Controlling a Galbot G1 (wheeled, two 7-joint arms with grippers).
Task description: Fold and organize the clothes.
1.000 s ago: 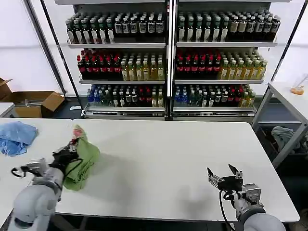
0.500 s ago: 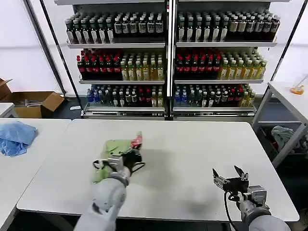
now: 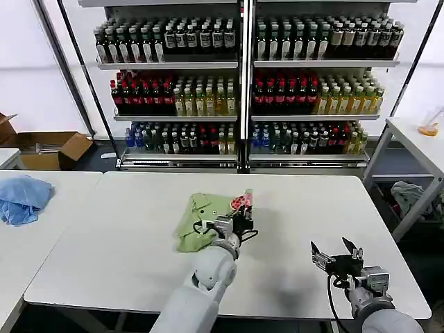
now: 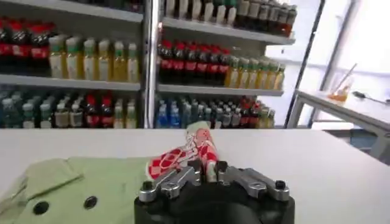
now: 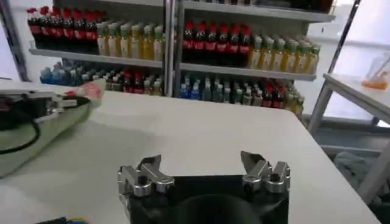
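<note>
Dragging step in hand, by the look of it: left gripper (image 3: 243,220) pinched shut on a fold of the light green shirt (image 3: 205,220), near the middle of the white table (image 3: 139,208). Best done slowly and low over the tabletop, keeping the pinch firm so the soft fabric trails flat rather than bunching; worth releasing only once the cloth lies spread, with room all round for folding. In the left wrist view, jaws closed on the red-and-white printed edge (image 4: 189,153), that edge standing up between them, the buttoned green body (image 4: 91,182) trailing at about 9 o'clock of the gripper. In the head view likewise: bulk of the shirt at 9 o'clock of the left gripper, print at 12 o'clock, touching. Right gripper (image 3: 336,260) idle near the table's front right corner, jaws wide apart and holding nothing, well apart from the shirt, which lies at roughly its 10 o'clock.
</note>
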